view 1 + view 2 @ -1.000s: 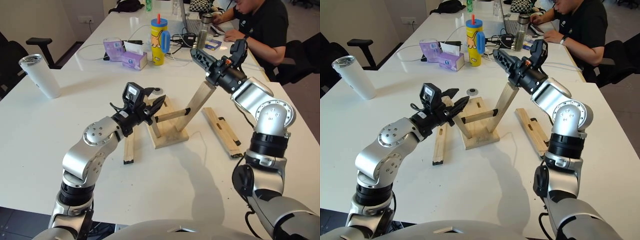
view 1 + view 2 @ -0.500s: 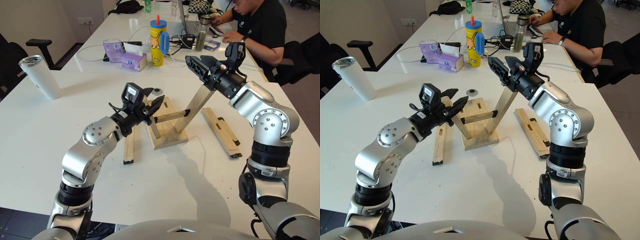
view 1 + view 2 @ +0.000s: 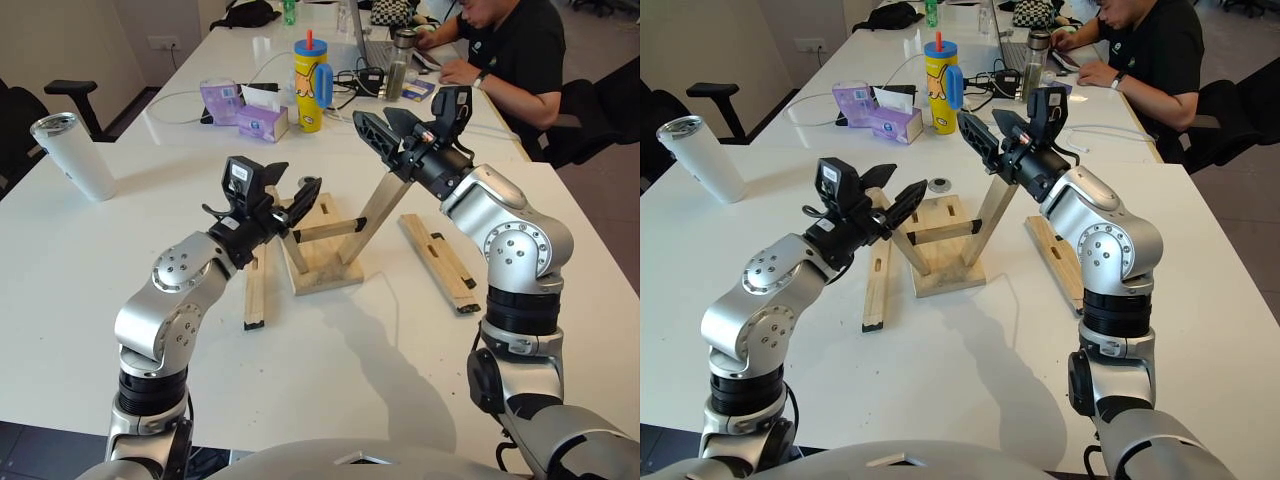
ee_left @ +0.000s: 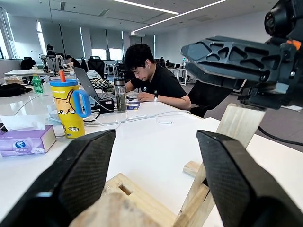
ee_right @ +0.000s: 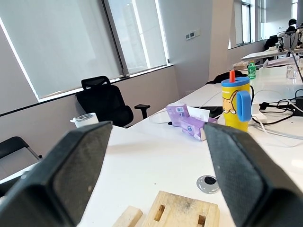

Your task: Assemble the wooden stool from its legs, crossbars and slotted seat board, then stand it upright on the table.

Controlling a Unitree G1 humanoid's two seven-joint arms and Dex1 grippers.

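Head views, left to right.

Lower left of centre: loose leg (image 3: 256, 290) lies flat on the table (image 3: 90, 260), long axis running toward the camera. It's just beside the seat board and not fitted.

Centre-left: left gripper (image 3: 300, 178), fingers (image 4: 80, 175) spread wide, nothing clamped. In the wrist view the end of the short leg (image 3: 298, 255) sits low between them. Can't tell if there's contact.

Frame centre: seat board (image 3: 325, 270) lies flat, slots up, so the stool is inverted and partly built. The short leg and the tilted leg (image 3: 378, 210) both stand in it. The crossbar (image 3: 328, 232) bridges them, roughly level.

Key relation: the tilted leg's long axis climbs from the board toward upper right, and its top end stops right under the right gripper (image 3: 372, 116). That gripper is released, fingers (image 5: 66, 175) well apart, pointing past the leg toward the tissue boxes. The leg top is nearer its wrist than its fingertips. The right arm is nearer this leg, the left arm nearer the short leg and crossbar joint.

My read: the leg looks too slanted to be seated square, so the next grasp probably has to land on its top end, in line with its axis.

Further right: slotted piece (image 3: 440, 260) flat on the table, apart from the board, unfitted.

Wood is pale, unfinished and square-edged. It should grip fine, but the joints look loose.
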